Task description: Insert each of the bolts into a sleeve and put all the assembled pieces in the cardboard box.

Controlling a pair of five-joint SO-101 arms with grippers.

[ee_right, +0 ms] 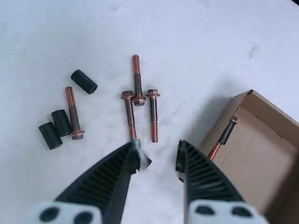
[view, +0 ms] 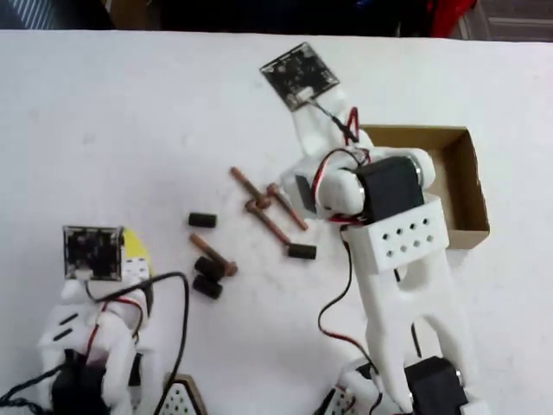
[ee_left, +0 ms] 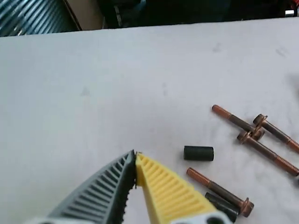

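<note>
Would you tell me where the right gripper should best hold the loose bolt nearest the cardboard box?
Probably on the shank of that bolt, toward its threaded end, from straight above with the right gripper straddling it. It lies flat, and its flanged head crowds the neighbouring bolts, while the threaded end lies clear.

White table (view: pixel 104 130). Bolts (ee_right: pixel 153 114): copper-brown, with brighter orange threads. Sleeves (ee_right: pixel 84 81): matt black. Box (ee_right: pixel 257 163): plain brown cardboard. Assembled piece (ee_right: pixel 226 133): copper with a black middle band. Left hand (ee_left: pixel 135 157): one grey finger (ee_left: pixel 103 191), one yellow finger (ee_left: pixel 163 186), both ribbed. Right hand (ee_right: pixel 158 156): black ribbed fingers on white bases. Arms (view: pixel 406 259): white shells, black motors (view: pixel 389 186), red and black wires (view: pixel 350 121).
</note>
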